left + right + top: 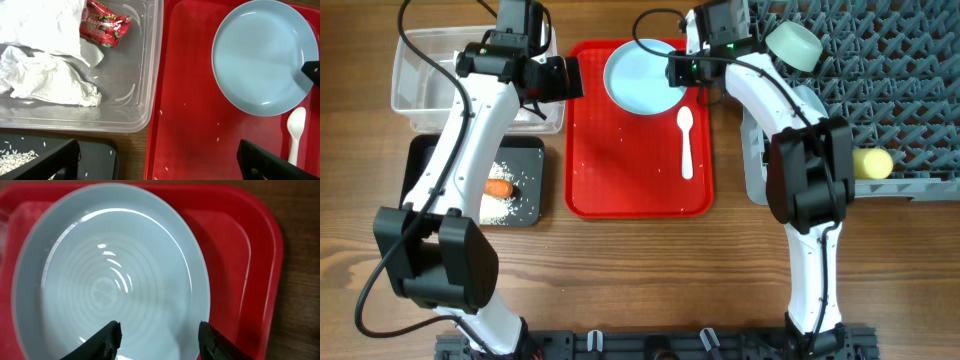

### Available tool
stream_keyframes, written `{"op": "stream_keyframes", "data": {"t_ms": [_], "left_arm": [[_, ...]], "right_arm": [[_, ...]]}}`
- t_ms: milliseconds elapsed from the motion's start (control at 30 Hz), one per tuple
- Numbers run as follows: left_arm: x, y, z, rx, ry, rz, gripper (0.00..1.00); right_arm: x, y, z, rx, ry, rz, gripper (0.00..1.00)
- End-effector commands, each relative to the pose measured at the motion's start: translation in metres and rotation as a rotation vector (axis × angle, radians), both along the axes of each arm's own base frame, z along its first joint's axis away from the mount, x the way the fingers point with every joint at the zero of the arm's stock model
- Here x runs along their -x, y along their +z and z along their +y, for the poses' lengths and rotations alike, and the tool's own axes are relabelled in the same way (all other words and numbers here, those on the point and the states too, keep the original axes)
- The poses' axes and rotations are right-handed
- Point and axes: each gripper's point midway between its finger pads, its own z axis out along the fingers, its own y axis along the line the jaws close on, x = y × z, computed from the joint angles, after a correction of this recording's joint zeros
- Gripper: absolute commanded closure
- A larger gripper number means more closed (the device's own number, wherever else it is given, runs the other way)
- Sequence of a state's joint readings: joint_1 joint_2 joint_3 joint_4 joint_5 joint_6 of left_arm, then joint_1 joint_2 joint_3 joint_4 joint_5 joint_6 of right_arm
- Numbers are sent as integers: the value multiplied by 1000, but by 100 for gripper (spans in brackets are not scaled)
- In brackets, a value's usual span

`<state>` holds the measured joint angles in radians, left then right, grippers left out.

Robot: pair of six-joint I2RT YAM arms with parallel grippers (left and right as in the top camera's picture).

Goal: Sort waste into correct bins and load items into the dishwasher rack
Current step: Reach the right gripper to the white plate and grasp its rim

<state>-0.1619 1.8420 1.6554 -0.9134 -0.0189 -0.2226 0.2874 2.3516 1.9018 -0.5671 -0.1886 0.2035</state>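
**Right wrist:** Nearest the lens, the right gripper has its two dark fingers apart with nothing between them. It hangs over the round light-blue plate. One finger sits over the plate's well and the other close to its rim. The plate lies flat on the red serving tray.

**Left wrist:** The left gripper is also spread wide and empty, above the seam between the clear tub and the red tray. The crumpled napkin and the red snack wrapper lie in the tub. Rice grains show in the black tray. The white spoon lies just beside the plate.

**Overhead:** The carrot rests in the black tray. The pale green bowl and the yellow cup sit in the grey rack. The plate and spoon are not yet loaded.

The step in hand looks like lifting the plate. A flat plate gives little to grip, so the right gripper should probably move outward until the rim lies between its fingers. It can then lower, close firmly on the rim and lift slowly, because the glazed edge could slip. The plate should be tilted upright to stand between the pegs, clear of the bowl. The left arm is best kept away from the path.
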Motion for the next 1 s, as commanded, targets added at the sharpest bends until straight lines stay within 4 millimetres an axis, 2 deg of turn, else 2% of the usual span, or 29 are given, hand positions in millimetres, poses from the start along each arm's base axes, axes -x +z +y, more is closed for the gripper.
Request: {"op": "stream_keyframes", "data": {"t_ms": [0, 300, 367, 433, 567, 700, 767, 867, 967], "left_arm": [[-2, 3, 4, -23, 7, -11, 0], [-2, 3, 4, -23, 7, -11, 0], [-2, 3, 4, -23, 7, -11, 0], [-2, 3, 4, -23, 7, -11, 0], [-2, 3, 4, -23, 7, -11, 0], [-2, 3, 4, -23, 7, -11, 0], [-2, 3, 4, -23, 7, -11, 0], [-2, 3, 4, -23, 7, -11, 0], [-2, 3, 4, -23, 7, -11, 0]], "right_arm": [[-6, -16, -15, 84, -53, -4, 48], [-11, -13, -18, 89, -77, -25, 46], [-8, -19, -19, 97, -77, -14, 49], [-3, -27, -21, 102, -76, 1, 53], [4, -44, -23, 117, -60, 7, 69], [8, -52, -25, 134, -35, 8, 78], [8, -53, -25, 138, -26, 7, 90], [8, -53, -25, 127, -48, 13, 95], [5, -49, -26, 124, -53, 7, 96]]}}
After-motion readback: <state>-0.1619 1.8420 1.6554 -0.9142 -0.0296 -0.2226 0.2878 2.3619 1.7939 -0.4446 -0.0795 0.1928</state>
